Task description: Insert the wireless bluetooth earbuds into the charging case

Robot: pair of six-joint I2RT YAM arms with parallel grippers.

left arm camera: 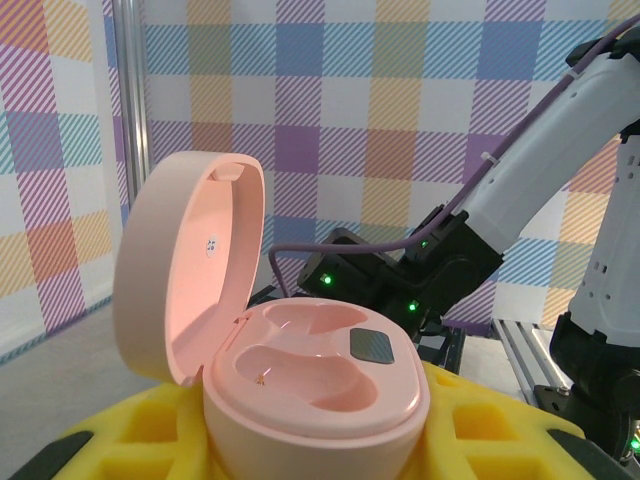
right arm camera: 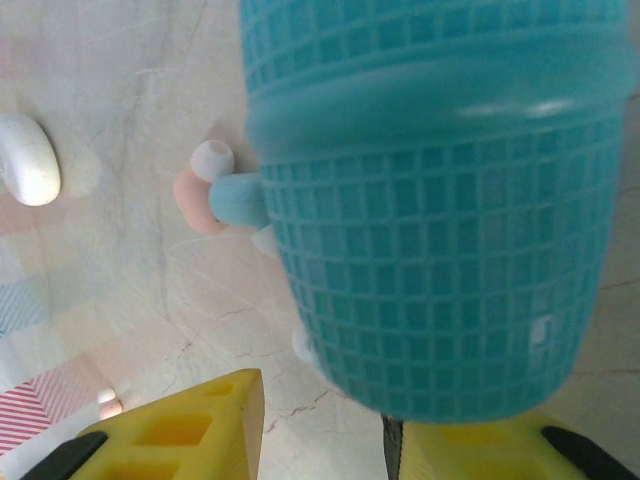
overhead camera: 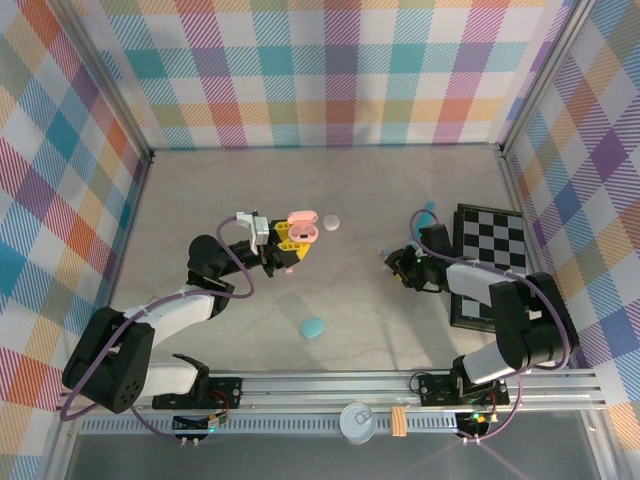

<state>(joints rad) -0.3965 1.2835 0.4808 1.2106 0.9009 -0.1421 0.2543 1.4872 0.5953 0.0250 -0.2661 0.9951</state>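
No word, brand or number can be read anywhere, the nearest thing to a label being a small white sticker (left arm camera: 212,243) inside the raised lid (left arm camera: 190,260) of the pink charging case (left arm camera: 300,400), whose dark marks are too tiny to make out.

Case (overhead camera: 300,222) L of board (overhead camera: 495,240)
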